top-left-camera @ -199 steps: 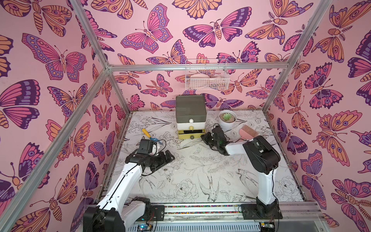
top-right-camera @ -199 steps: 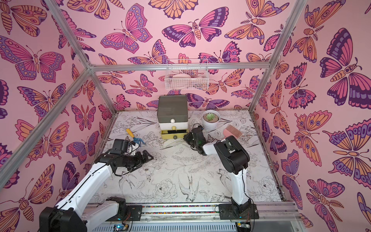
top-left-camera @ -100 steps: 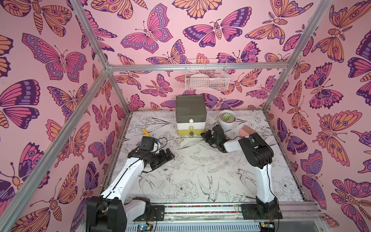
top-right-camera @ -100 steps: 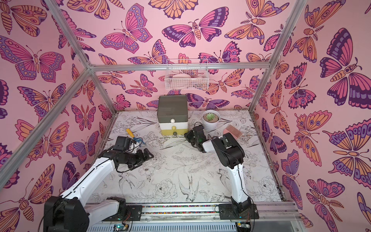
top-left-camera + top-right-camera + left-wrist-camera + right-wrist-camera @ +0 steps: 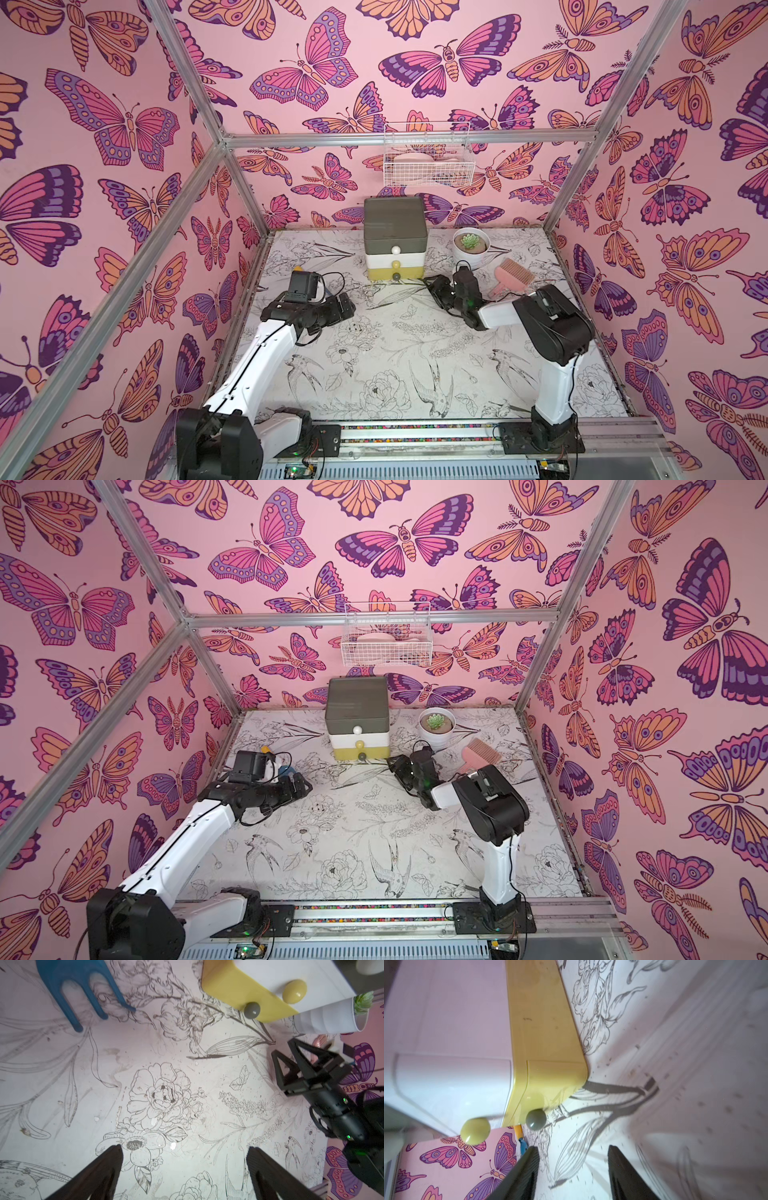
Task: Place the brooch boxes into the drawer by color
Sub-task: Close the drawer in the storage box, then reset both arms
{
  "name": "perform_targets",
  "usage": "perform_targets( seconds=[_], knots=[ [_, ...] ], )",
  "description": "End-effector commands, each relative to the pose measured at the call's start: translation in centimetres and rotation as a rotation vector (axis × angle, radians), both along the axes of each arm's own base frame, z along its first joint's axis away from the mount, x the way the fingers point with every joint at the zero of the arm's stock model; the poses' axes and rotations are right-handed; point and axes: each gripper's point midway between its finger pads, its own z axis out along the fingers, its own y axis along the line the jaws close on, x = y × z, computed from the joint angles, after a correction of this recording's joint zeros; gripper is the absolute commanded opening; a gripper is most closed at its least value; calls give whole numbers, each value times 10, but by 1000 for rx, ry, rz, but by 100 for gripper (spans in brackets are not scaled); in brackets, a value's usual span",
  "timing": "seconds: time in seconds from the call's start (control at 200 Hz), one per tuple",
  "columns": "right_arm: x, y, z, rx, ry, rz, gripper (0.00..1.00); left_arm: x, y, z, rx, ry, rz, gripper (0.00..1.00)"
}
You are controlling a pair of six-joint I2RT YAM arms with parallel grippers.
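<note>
- Drawer (image 5: 395,239): a three-tier chest standing at the back of the table (image 5: 395,357). In both top views its grey, white and yellow tiers all sit pushed in flush.
- Knobs: a white knob (image 5: 395,250) on the drawer's grey tier, a yellow knob (image 5: 474,1130) on the white tier, and a grey knob (image 5: 535,1119) on the yellow tier.
- My right gripper (image 5: 434,286): low over the table, just in front of the drawer's right corner. It is near the grey knob but clear of it. My fingers (image 5: 527,1169) stand parted, with nothing between them.
- My left gripper (image 5: 347,302): in front of the drawer on its left side, well apart from it. My fingers (image 5: 104,1169) are spread wide and empty over bare table.
- Blue forked tool (image 5: 81,987): lying flat, left of the drawer.
- Potted succulent (image 5: 470,245): just right of the drawer.
- Pink brush (image 5: 513,274): right of the drawer, beyond the pot.
- Wire basket (image 5: 428,162): on the wall above the drawer.
</note>
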Motion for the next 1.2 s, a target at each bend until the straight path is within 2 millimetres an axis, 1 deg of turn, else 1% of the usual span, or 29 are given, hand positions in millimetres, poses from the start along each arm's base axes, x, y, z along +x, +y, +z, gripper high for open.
perform_targets(
  seconds=[0.0, 0.06, 0.1, 0.13, 0.135, 0.15, 0.185, 0.245, 0.27, 0.356, 0.411, 0.471, 0.526, 0.606, 0.666, 0.711, 0.746, 0.766, 0.786, 0.796, 0.816, 0.866, 0.896, 0.987, 0.992, 1.002, 1.012, 1.087, 1.197],
  knots=[
    [-16, -19, 16, -36, -39, -23, 59, 15, 23, 10, 117, -62, 63, 100],
    [-30, -31, 22, -72, -45, -29, 60, 20, 35, 16, 161, -99, 100, 100],
    [-39, -41, 28, -106, -54, -34, 63, 23, 42, 18, 185, -131, 118, 100],
    [-47, -48, 29, -145, -49, -36, 65, 26, 47, 20, 205, -162, 129, 100],
    [-48, -50, 34, -144, -59, -38, 66, 27, 48, 22, 208, -170, 133, 100],
    [-51, -54, 40, -157, -66, -43, 67, 28, 51, 22, 219, -186, 139, 99],
    [-58, -65, 46, -210, -74, -49, 72, 31, 57, 23, 245, -233, 159, 100],
    [-67, -85, 63, -317, -115, -63, 75, 38, 74, 24, 315, -320, 218, 100],
    [-69, -93, 76, -366, -155, -65, 78, 41, 81, 24, 346, -355, 247, 100],
    [-75, -131, 115, -548, -231, -127, 91, 48, 106, 26, 437, -456, 333, 100],
    [-76, -157, 138, -632, -266, -168, 95, 52, 120, 24, 498, -483, 362, 100],
    [-76, -187, 151, -694, -266, -210, 96, 56, 134, 18, 567, -476, 385, 100],
    [-78, -215, 157, -739, -250, -263, 99, 61, 139, 10, 608, -475, 373, 100],
    [-83, -254, 158, -815, -208, -358, 99, 65, 141, -3, 650, -492, 344, 100],
    [-87, -282, 155, -897, -179, -436, 99, 66, 143, -8, 653, -541, 357, 100],
    [-89, -298, 149, -964, -172, -484, 99, 66, 142, -13, 644, -581, 359, 100],
    [-89, -306, 145, -1011, -182, -505, 99, 67, 139, -16, 630, -615, 353, 100],
    [-88, -308, 141, -1034, -196, -507, 99, 68, 136, -19, 621, -633, 336, 100],
    [-86, -308, 138, -1058, -220, -496, 99, 70, 133, -15, 612, -666, 324, 100],
    [-84, -307, 137, -1068, -235, -489, 99, 71, 132, -26, 614, -647, 309, 100],
    [-82, -305, 133, -1079, -263, -472, 99, 72, 129, -34, 613, -642, 289, 100],
    [-75, -299, 127, -1092, -332, -444, 99, 77, 126, -31, 611, -685, 276, 100],
    [-73, -300, 121, -1097, -350, -453, 99, 79, 126, -30, 610, -697, 282, 100],
    [-67, -309, 102, -1118, -355, -490, 99, 83, 130, -37, 599, -696, 300, 100],
    [-66, -310, 101, -1118, -356, -494, 99, 83, 130, -38, 599, -696, 301, 100],
    [-65, -312, 98, -1120, -352, -497, 99, 77, 129, -47, 601, -680, 289, 100],
    [-64, -313, 95, -1121, -349, -501, 99, 76, 129, -49, 600, -682, 286, 100],
    [-57, -320, 82, -1143, -343, -504, 99, 77, 125, -51, 592, -683, 260, 100],
    [-42, -322, 73, -1162, -366, -487, 99, 78, 124, -53, 590, -680, 253, 100]
  ],
)
